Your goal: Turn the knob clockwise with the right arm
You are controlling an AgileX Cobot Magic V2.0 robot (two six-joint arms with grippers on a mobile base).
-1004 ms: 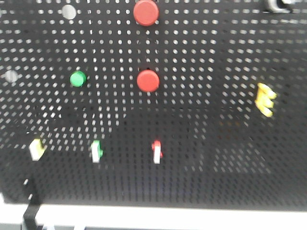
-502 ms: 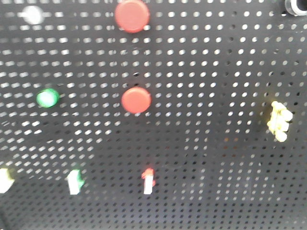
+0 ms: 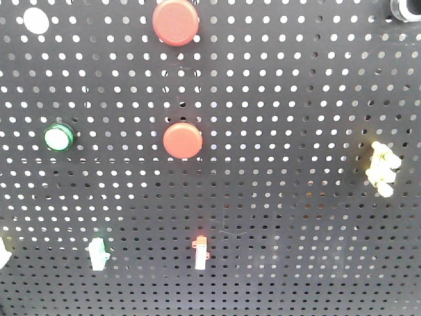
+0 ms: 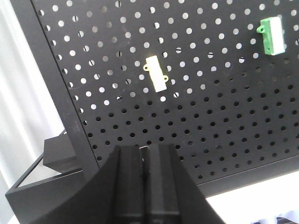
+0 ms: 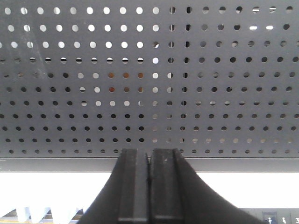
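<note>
The knob [image 3: 402,6] sits at the top right corner of the front view. It is cut off by the frame, and only the lower edge of a dark round body with a pale ring shows. At the left edge a pale sliver [image 3: 3,253] is also cut off and too small to identify.

The board [image 3: 296,99] is flat black sheet, punched all over with even rows of small round holes. Two smooth, domed red buttons stand one above the other, the upper red button [image 3: 175,22] clipped slightly at the top and the lower red button [image 3: 182,140] whole. To the left is a green-rimmed button [image 3: 59,137] with a white face, and above it a plain white disc [image 3: 35,20]. A knobbly yellow piece [image 3: 382,168] on the right is washed out by glare. Low down are a small green switch [image 3: 99,253] and a red switch [image 3: 200,251], both blocky.

The left gripper [image 4: 149,151] has its matte black fingers pressed together on nothing, below a cream switch [image 4: 156,73]. The right gripper [image 5: 149,154] is likewise closed and empty, facing bare holes low on the board, and no knob shows in its view.
</note>
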